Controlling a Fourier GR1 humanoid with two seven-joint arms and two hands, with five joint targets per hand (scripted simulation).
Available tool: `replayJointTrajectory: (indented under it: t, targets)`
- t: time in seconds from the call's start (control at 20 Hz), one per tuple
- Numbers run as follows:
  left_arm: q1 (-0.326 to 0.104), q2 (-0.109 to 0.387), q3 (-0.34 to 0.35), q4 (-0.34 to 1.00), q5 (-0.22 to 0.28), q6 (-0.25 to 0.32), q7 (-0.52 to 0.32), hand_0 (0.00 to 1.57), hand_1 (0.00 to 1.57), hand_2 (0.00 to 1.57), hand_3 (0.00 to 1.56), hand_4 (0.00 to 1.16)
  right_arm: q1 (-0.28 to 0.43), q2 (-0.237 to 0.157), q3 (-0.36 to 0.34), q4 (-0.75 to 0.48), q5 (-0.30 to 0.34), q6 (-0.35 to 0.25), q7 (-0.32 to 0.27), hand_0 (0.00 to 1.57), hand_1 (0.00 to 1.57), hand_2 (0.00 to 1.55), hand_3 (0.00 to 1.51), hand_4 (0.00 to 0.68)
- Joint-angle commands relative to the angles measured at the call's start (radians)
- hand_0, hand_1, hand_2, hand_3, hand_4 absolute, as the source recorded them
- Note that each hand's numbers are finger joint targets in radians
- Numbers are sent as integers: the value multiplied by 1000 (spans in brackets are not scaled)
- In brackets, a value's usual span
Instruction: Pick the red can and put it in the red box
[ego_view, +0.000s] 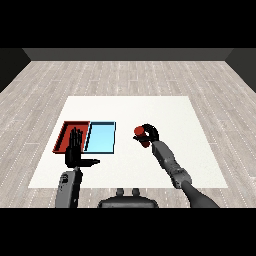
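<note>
The red can (139, 132) is in my right hand (149, 133), whose fingers curl round it over the white table (165, 112), right of the trays. I cannot tell whether the can touches the table. The red tray (66, 131) lies at the left of the table, with the light blue tray (101, 137) right beside it. My left hand (75, 150) hovers with fingers straight and thumb out, over the near part of the red tray, covering part of it.
The table's near edge (125, 187) runs beneath both forearms. Wood-patterned floor (130, 75) surrounds the table.
</note>
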Motion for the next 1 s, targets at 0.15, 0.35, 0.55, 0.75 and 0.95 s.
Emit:
replayJointTrajectory:
  t: [0.15, 0.35, 0.55, 0.75, 0.95]
  targets:
    - [7, 0, 3, 51, -9, -5, -34, 0, 0, 0, 0, 0, 15, -18, 3, 15, 26, -24, -1, 1531, 1531, 1468, 1413, 546]
    - [-29, 6, 10, 4, 4, 17, 38, 0, 0, 0, 0, 0, 12, 10, 16, 1, 31, -70, -9, 1548, 1548, 1475, 1411, 558]
    - [22, 23, 15, -39, 31, -22, 26, 0, 0, 0, 0, 0, 31, -15, 25, -91, 32, -50, 27, 1529, 1529, 1470, 1395, 580]
    - [-33, -6, -10, 60, -16, 11, -1, 0, 0, 0, 0, 0, 0, 16, 32, -168, 16, -82, 41, 1544, 1544, 1468, 1381, 586]
    - [-47, 30, 25, 24, 28, -17, 29, 0, 0, 0, 0, 0, 64, -21, 36, -286, 8, -65, 52, 1543, 1543, 1459, 1381, 582]
